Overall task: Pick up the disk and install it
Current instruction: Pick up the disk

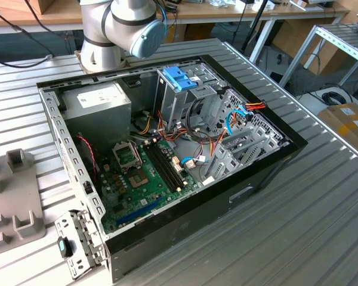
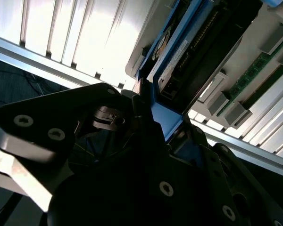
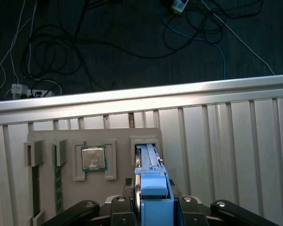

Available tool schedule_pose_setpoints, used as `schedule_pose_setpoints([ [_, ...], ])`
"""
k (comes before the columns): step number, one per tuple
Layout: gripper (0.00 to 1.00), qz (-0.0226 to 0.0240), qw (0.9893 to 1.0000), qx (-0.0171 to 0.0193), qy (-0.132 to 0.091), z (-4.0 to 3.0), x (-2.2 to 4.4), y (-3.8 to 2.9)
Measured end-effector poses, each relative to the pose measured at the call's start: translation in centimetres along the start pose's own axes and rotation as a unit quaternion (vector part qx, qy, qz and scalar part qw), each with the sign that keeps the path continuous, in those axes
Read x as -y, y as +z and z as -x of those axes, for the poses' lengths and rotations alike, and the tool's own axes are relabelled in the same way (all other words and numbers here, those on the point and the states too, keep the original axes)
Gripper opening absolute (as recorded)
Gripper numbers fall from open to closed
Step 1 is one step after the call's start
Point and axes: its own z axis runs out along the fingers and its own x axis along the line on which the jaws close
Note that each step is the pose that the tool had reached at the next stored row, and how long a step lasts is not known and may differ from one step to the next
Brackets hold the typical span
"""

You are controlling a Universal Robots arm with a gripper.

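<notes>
right at the wrist, in both wrist views, the gripper [image 3: 153, 207] has its dark jaws set either side of the disk [image 3: 153, 193]. they press against the blue frame on both flanks, and i see no gap, so they look clamped on it. the disk stands on edge, its far end down in a narrow slot of the grey tray [image 3: 118, 136]. in the second wrist view its white label [image 2: 172, 61] shows between the blue rails.

the tray holds more than the disk. just beside the disk's slot a square recess holds a processor chip [image 3: 93, 158], lying flat with its metal lid up. beyond the chip, two long slots hold memory sticks [image 3: 58, 188] standing on edge. the tray lies on the ribbed metal surface [image 3: 226, 127], near its edge, and past that edge is dark floor with loose cables [image 3: 108, 42].

further off, in the exterior view, the computer case [image 1: 250, 190] lies open on the same surface, close beside the tray. inside it are the green motherboard [image 1: 137, 179], a grey box [image 1: 101, 107] with a white label, a tangle of coloured wires [image 1: 191, 143], and the metal drive cage [image 1: 191, 101] with a blue latch [image 1: 180, 77] on top. behind the case stands the arm's base [image 1: 101, 53].
</notes>
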Motion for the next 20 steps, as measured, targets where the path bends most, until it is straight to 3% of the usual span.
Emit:
schedule_pose_setpoints([
  [20, 0.37, 0.0001, 1.0, -0.0001, 0.0, 0.06, -0.03, -1.84],
])
